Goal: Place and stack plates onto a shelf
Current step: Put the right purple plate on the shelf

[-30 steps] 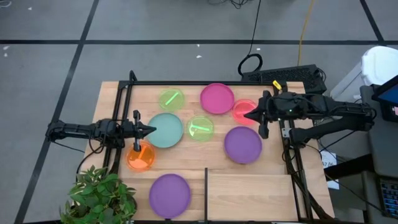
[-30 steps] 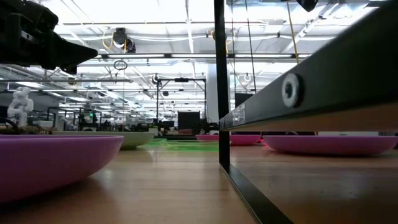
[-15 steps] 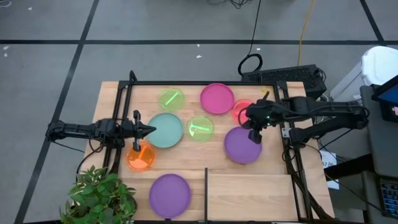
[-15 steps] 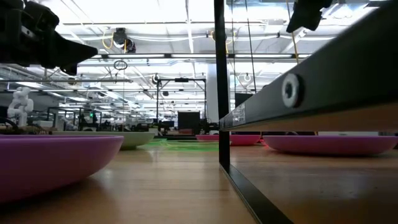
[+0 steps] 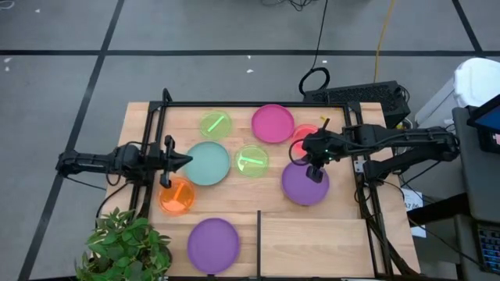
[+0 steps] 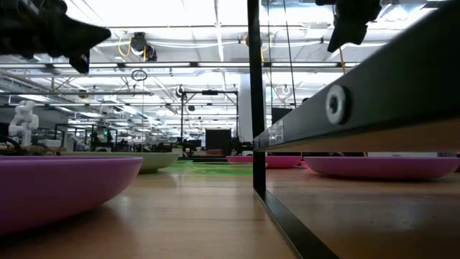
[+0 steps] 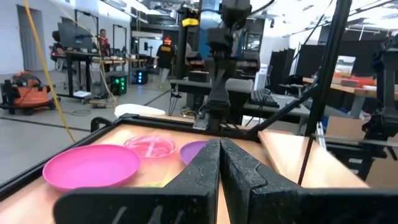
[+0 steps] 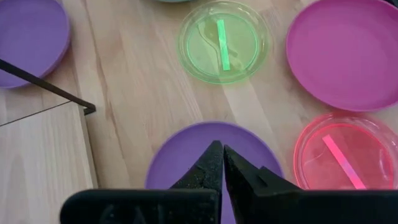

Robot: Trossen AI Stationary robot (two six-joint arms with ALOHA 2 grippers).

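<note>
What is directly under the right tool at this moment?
Under the shut right tool lies a purple plate on bare wood. The tool does not touch the plate.

Right tool swung in from beside the red-pink plate — now above the near purple plate, pointing down, fingers pressed together. Left tool edged slightly — sits higher in the low view.

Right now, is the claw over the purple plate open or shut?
Shut: the right claw hangs above the purple plate, fingers pressed together, holding nothing.
</note>
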